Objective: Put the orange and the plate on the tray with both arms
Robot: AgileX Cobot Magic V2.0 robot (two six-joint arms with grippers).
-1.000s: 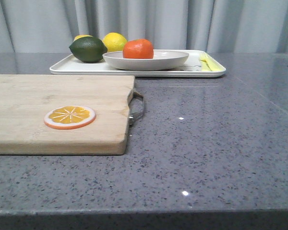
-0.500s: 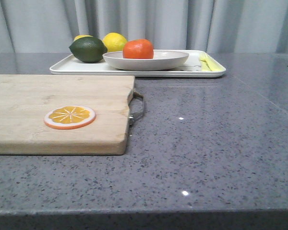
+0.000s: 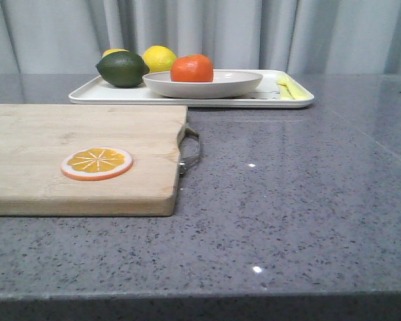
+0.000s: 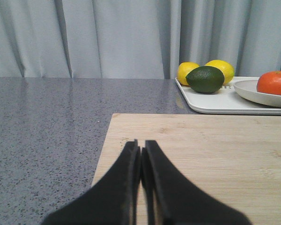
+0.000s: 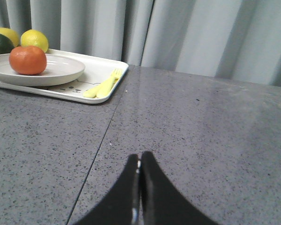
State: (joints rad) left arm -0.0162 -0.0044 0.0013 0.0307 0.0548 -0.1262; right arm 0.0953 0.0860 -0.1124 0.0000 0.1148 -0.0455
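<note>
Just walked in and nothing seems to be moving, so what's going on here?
Nothing is being handled right now. The orange sits on the plate, and the plate rests on the tray at the far side of the table, beside a lime and lemons. Both arms are clear of it: the left gripper is shut and empty over the cutting board, the right gripper shut and empty over bare table. The placing looks done.

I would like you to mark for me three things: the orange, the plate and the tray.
orange (image 3: 192,68), front view, middle of the fruit's near side.
plate (image 3: 207,87), front view, its outer wall below the rim.
tray (image 3: 107,97), front view, the near rim, left part.
</note>
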